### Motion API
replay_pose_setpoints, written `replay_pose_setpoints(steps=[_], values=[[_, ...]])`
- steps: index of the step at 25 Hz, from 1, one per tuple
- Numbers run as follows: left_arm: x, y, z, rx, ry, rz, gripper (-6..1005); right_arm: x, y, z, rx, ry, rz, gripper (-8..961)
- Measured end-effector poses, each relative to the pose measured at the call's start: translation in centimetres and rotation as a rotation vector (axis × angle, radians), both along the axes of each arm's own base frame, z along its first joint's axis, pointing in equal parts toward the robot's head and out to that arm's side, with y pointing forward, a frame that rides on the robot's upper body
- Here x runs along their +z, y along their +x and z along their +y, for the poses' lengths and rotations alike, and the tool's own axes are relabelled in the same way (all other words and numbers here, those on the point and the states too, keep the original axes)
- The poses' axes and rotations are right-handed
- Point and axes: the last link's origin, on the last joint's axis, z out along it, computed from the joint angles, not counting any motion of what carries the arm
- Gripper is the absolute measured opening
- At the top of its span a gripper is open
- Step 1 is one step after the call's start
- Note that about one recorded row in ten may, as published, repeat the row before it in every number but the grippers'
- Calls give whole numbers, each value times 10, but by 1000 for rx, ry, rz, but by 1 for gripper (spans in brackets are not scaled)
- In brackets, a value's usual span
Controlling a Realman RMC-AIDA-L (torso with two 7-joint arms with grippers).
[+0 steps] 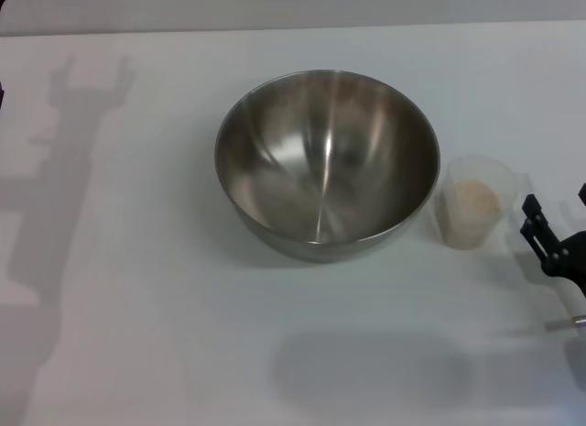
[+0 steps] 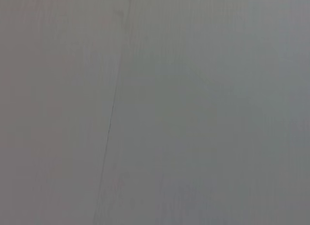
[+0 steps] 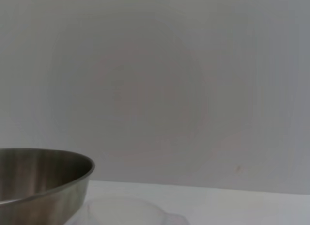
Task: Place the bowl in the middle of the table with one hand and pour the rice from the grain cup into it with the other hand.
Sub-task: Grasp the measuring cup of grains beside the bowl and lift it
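Note:
The steel bowl (image 1: 325, 165) stands upright near the middle of the white table (image 1: 137, 307), with nothing in it. The translucent grain cup (image 1: 478, 229) stands just to its right, apart from it, with pale rice (image 1: 472, 202) inside. My right gripper (image 1: 556, 206) is at the right edge of the head view, just right of the cup, open and not touching it. The right wrist view shows the bowl's rim (image 3: 43, 174) and the cup's rim (image 3: 128, 210) close below. My left gripper is mostly out of view; its shadow falls on the table's left side.
The table's far edge (image 1: 293, 27) runs across the top of the head view. The left wrist view shows only a plain grey surface with a thin seam (image 2: 114, 104).

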Motion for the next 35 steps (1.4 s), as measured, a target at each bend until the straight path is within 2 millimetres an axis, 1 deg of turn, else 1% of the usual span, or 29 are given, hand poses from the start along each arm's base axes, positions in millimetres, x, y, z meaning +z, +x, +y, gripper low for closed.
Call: replay_pose_setpoints(steps=[14, 35], values=[[4, 0, 1, -1, 16, -5, 843, -3, -2, 10, 5, -25, -11, 725], [6, 0, 1, -2, 26, -12, 843, -1, -3, 22, 15, -31, -34, 726]])
